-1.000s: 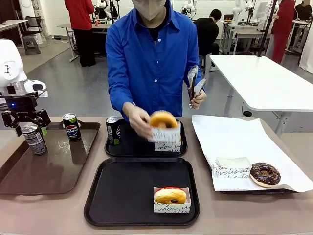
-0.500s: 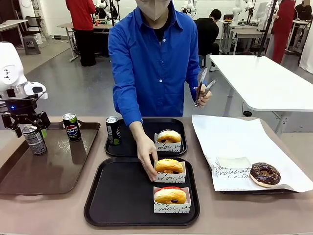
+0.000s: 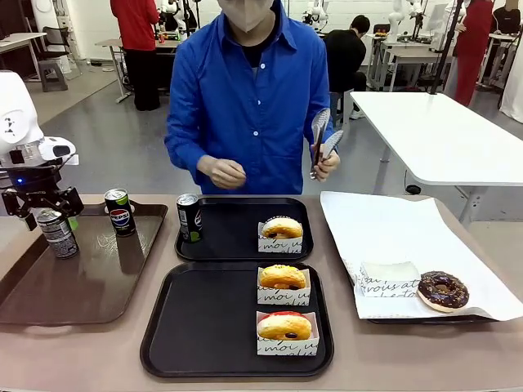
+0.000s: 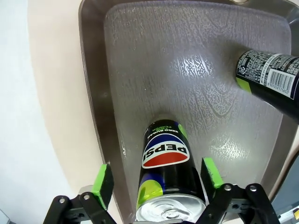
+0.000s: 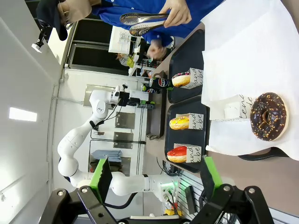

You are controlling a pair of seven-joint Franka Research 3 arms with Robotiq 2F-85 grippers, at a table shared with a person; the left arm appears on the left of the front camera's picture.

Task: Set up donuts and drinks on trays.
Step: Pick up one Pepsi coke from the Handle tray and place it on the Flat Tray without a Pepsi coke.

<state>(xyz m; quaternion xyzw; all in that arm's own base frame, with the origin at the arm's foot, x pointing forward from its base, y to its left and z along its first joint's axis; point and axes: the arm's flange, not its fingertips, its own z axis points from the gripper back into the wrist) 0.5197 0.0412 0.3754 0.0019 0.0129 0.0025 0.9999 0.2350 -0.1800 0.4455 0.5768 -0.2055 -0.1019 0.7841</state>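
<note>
Right hand: pads spread wide, nothing between them, well back from the trays.

Near tray, black, sits at the front of the bench. Two donuts in paper sleeves lie along its right side. The red donut is closest and the yellow donut is just behind it.

To the right, white paper is spread on the bench. A chocolate donut lies bare on it, with an empty sleeve just beside it.

To the left is the brown tray. Left hand is down over the first can, which stands on this tray near its left rim. The fingers straddle the can but are not clamped on it. One pad is close against its side. The other pad stands off with a plain gap. The second can is farther back on the same tray, apart from the hand.

Far tray, black, lies just behind the near one. The third can stands upright at its left edge. A glazed donut in a sleeve sits toward its right.

A person in a blue shirt stands beyond the bench, holding tongs upright.
</note>
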